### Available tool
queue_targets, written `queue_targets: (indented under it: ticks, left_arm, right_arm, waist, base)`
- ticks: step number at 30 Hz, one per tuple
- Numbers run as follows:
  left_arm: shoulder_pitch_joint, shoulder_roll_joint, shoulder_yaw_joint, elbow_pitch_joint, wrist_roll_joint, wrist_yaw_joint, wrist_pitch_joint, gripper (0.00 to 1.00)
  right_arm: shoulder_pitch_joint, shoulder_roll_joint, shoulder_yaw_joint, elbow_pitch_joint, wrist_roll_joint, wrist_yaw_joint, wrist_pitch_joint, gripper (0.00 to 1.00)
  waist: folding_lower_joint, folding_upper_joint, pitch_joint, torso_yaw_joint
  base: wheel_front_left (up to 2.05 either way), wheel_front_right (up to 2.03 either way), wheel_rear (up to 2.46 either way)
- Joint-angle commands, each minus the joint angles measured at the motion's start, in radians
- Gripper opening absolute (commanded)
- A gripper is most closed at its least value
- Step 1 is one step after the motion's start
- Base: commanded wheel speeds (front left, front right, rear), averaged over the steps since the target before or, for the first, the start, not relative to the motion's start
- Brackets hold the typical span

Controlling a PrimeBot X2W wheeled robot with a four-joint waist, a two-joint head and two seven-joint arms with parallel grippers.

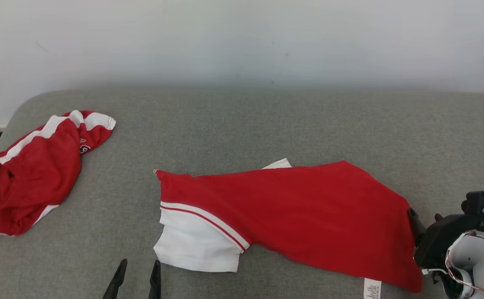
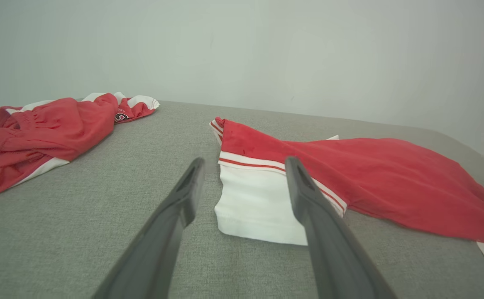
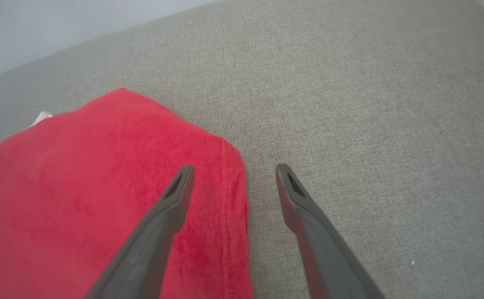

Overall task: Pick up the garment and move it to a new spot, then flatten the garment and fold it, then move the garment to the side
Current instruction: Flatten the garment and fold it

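a: what's closest, at the near edge of the grey padded surface [image 1: 308,124]?
b: the left gripper [image 1: 140,262], its two dark fingers spread apart and holding nothing. it points toward the white sleeve [image 1: 196,245] of the red shirt [image 1: 300,207], just short of it and not touching.
a: and the right gripper?
b: at the near right corner, the right gripper [image 3: 234,168] is also wide open and empty. in its wrist view one finger sits over the shirt's stitched red hem and the other over bare grey fabric, so the jaws straddle the hem's edge. i can't tell if a finger touches the cloth.
a: where does the shirt lie?
b: across the middle of the surface, toward the near edge. it's spread out but wrinkled, sleeve end to the left, hem end to the right. a white care label [image 1: 372,288] sticks out at its near right corner, and a bit of white peeks from under its far edge.
a: anything farther?
b: crumpled red shorts [image 1: 30,174] with white stripes by the left edge, well apart from the shirt. beyond the far edge, a pale wall [image 1: 242,41].
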Motion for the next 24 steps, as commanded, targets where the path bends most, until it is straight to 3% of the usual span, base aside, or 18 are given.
queue_targets:
  ticks: [1,11,12,13,14,24]
  left_arm:
    - [-0.013,0.006,-0.002,0.001,-0.002,0.001,-0.003,1.0]
    - [-0.051,0.02,-0.006,-0.015,0.001,0.001,-0.003,1.0]
    - [-0.054,0.021,-0.005,-0.017,0.001,0.001,-0.003,1.0]
    - [-0.056,0.022,-0.004,-0.018,0.001,0.001,-0.003,1.0]
    - [-0.057,0.022,-0.002,-0.019,0.001,0.001,-0.003,1.0]
    - [-0.075,0.016,-0.007,-0.018,0.002,0.001,-0.003,1.0]
  right_arm:
    - [-0.019,0.0,-0.006,0.017,-0.001,-0.002,0.008,1.0]
    - [-0.114,-0.014,-0.02,0.132,-0.004,-0.002,0.043,1.0]
    - [-0.121,-0.015,-0.019,0.133,-0.005,-0.002,0.034,0.83]
    - [-0.126,-0.015,-0.015,0.132,-0.005,-0.002,0.024,0.45]
    - [-0.129,-0.015,-0.014,0.13,-0.003,-0.002,0.013,0.0]
    - [-0.192,-0.049,-0.025,0.109,-0.037,-0.002,-0.064,0.0]
  waist:
    - [-0.0001,-0.0001,0.025,0.02]
    - [-0.0001,-0.0001,0.1,0.051]
    - [-0.0001,-0.0001,0.104,0.053]
    - [-0.0001,-0.0001,0.107,0.054]
    - [-0.0001,-0.0001,0.109,0.055]
    - [-0.0001,-0.0001,0.129,0.065]
  base:
    - [0.0,0.0,0.0]
    - [0.0,0.0,0.0]
    - [0.0,0.0,0.0]
    - [0.0,0.0,0.0]
    - [0.0,0.0,0.0]
    - [0.0,0.0,0.0]
